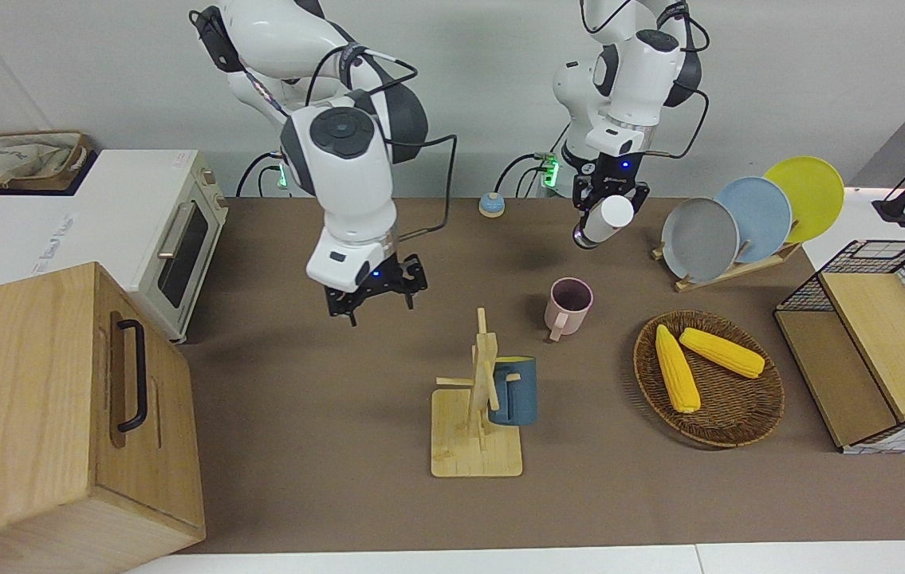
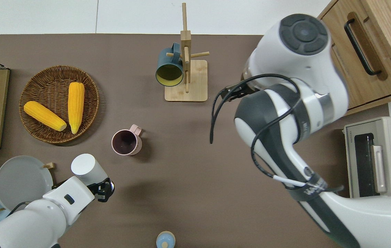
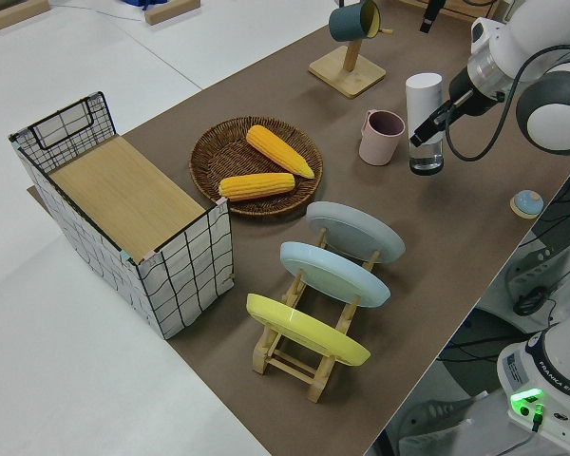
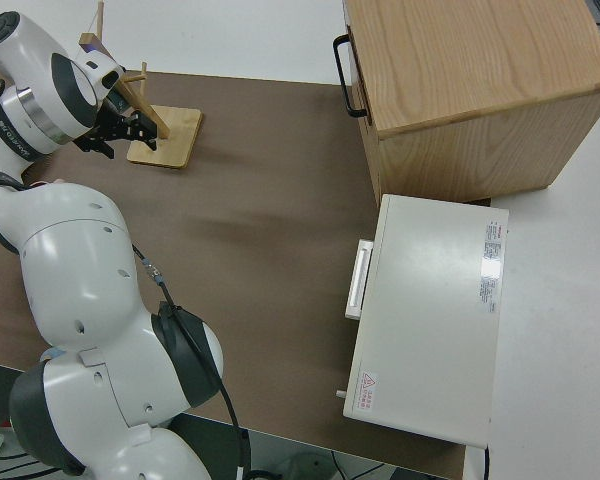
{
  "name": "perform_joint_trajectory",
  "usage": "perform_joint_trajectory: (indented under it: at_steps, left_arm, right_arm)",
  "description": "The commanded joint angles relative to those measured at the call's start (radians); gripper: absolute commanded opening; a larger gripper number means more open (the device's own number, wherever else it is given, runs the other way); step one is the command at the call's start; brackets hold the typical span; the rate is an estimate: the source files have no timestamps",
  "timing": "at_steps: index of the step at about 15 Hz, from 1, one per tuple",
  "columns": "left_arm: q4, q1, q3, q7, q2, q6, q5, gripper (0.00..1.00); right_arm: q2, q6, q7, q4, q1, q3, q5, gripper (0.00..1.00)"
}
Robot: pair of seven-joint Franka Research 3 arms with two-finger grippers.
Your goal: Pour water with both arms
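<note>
Two arms share the brown table [image 1: 324,414]. A pink mug [image 1: 569,304] stands upright on it, between a wicker basket [image 1: 739,422] holding two corn cobs [image 1: 677,369] and a wooden mug tree [image 1: 480,399] with a blue mug [image 1: 513,391] hanging from it. A plate rack [image 1: 731,267] with three plates, a toaster oven [image 1: 157,231] and a wooden cabinet [image 1: 61,399] sit toward the table's ends. The left hand [image 1: 605,209] grips a white bottle [image 1: 602,220], tilted, over bare table nearer the robots than the pink mug. The right hand [image 1: 372,299] hangs in the air, fingers spread and empty, over bare table between the mug tree and the cabinet.
</note>
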Motion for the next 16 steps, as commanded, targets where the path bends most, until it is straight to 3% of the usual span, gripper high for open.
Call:
perform_joint_trajectory:
  at_steps: [1, 4, 8, 10, 13, 16]
  left_arm:
    - [0.025, -0.013, -0.021, -0.010, 0.046, 0.018, -0.015, 0.00]
    - [0.058, -0.015, -0.022, -0.013, 0.096, 0.011, -0.015, 0.00]
    - [0.110, -0.011, -0.053, -0.044, 0.169, -0.001, -0.009, 0.00]
    - [0.134, -0.008, -0.056, -0.050, 0.204, -0.010, -0.001, 0.00]
    - [0.187, 0.004, -0.056, -0.049, 0.246, -0.091, 0.002, 0.00]
    - [0.244, 0.008, -0.052, -0.049, 0.287, -0.172, 0.005, 0.00]
  right_arm:
    - [-0.118, -0.044, -0.135, -0.112, -0.029, -0.107, 0.073, 0.987]
    - [-0.204, -0.047, -0.149, -0.207, -0.044, -0.155, 0.079, 0.987]
    - [-0.317, -0.043, -0.149, -0.324, -0.121, -0.156, 0.081, 0.987]
    - [-0.363, -0.055, -0.152, -0.341, -0.146, -0.156, 0.086, 0.987]
    - [-0.402, -0.101, -0.152, -0.333, -0.184, -0.156, 0.135, 0.987]
    - [-0.416, -0.173, -0.149, -0.293, -0.190, -0.158, 0.133, 0.987]
